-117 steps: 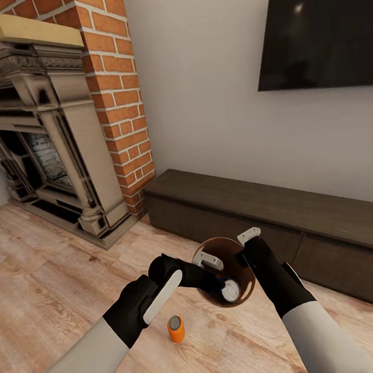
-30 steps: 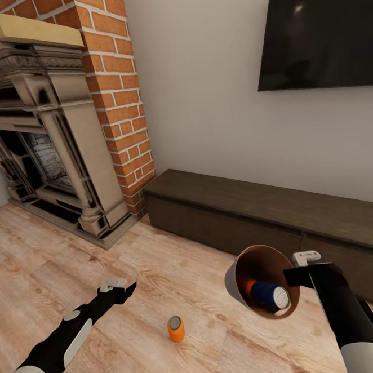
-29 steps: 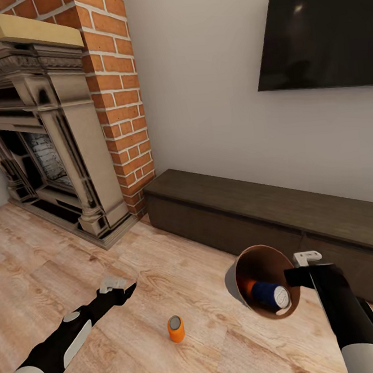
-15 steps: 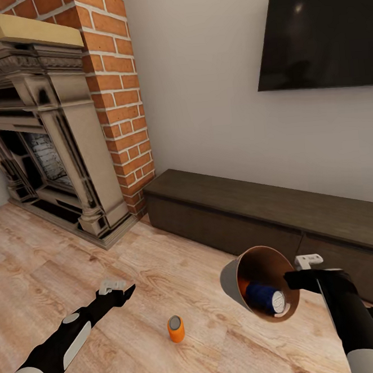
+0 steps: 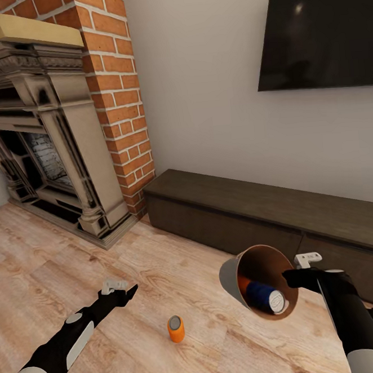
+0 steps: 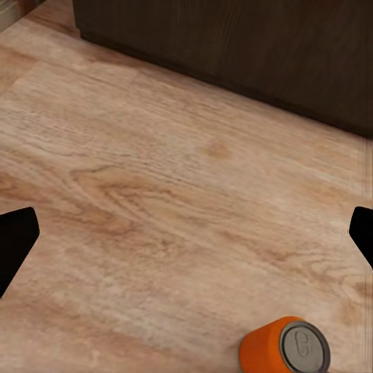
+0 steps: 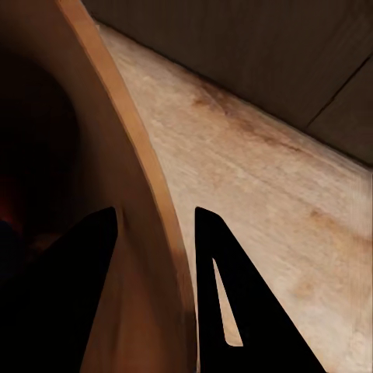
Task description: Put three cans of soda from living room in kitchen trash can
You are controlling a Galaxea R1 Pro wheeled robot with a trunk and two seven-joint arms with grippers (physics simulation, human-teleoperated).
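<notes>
- Left tool [image 5: 117, 287] hovers low over the wood floor [image 5: 57, 265], fingers spread and empty.
- Orange soda can [image 5: 176, 328] stands upright on the floor, between the two arms; a glancing approach could tip it and send it rolling.
- Right tool [image 5: 300, 268] pinches the trash can [image 5: 231, 276] rim, mouth tilted; the blue can [image 5: 265, 296] and another orange can [image 5: 243, 286] inside could slide out.
</notes>
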